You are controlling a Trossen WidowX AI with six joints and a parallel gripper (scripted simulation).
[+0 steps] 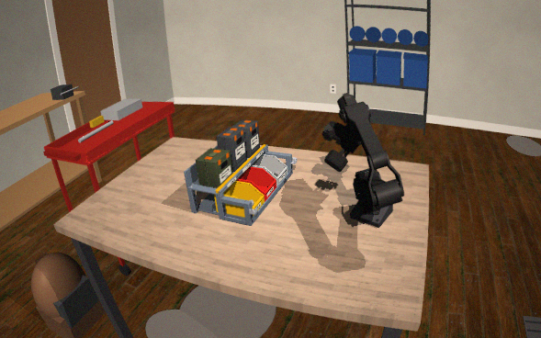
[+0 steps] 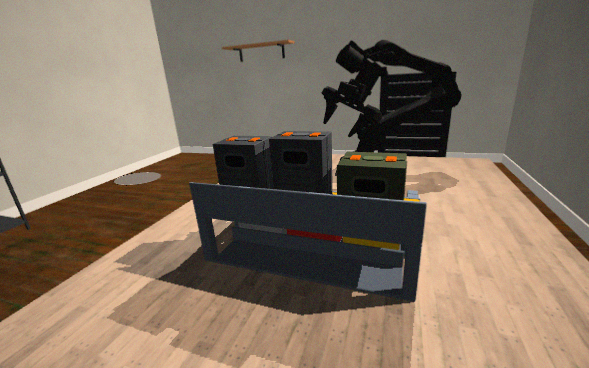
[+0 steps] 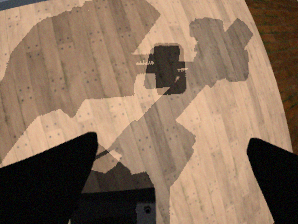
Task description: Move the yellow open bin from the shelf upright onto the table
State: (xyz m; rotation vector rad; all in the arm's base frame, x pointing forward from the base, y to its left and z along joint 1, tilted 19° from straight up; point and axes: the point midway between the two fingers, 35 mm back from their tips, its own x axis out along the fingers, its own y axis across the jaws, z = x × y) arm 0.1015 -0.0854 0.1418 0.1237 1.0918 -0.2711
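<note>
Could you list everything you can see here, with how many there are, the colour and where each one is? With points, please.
Table [image 1: 227, 248] [image 2: 472, 280] [image 3: 225, 165]: one, pale wood, centre
Small shelf [image 1: 191, 195] [image 2: 307, 200]: one, blue-grey, on the table
Open bins: three, yellow [image 1: 241, 193], red [image 1: 258, 178] and light grey [image 1: 270, 164], side by side in the small shelf
Lidded cases: one green [image 1: 213, 169] [image 2: 371, 180], the rest dark grey, on the small shelf behind the bins
Side table [image 1: 126, 126]: one, red, beyond the main table, bearing grey, yellow and silver things
Bench [image 1: 11, 115]: one, light wood, by the door
Door [image 1: 82, 50]: one, brown, back wall
Tall rack [image 1: 428, 69]: one, dark, holding blue boxes and round blue things
Wall shelf [image 2: 259, 45]: one, brown
Robot arm [image 1: 368, 130] [image 2: 407, 56]: one, black, on the table
Gripper [image 2: 338, 127] [image 3: 174, 143]: one, black, open above the table
</note>
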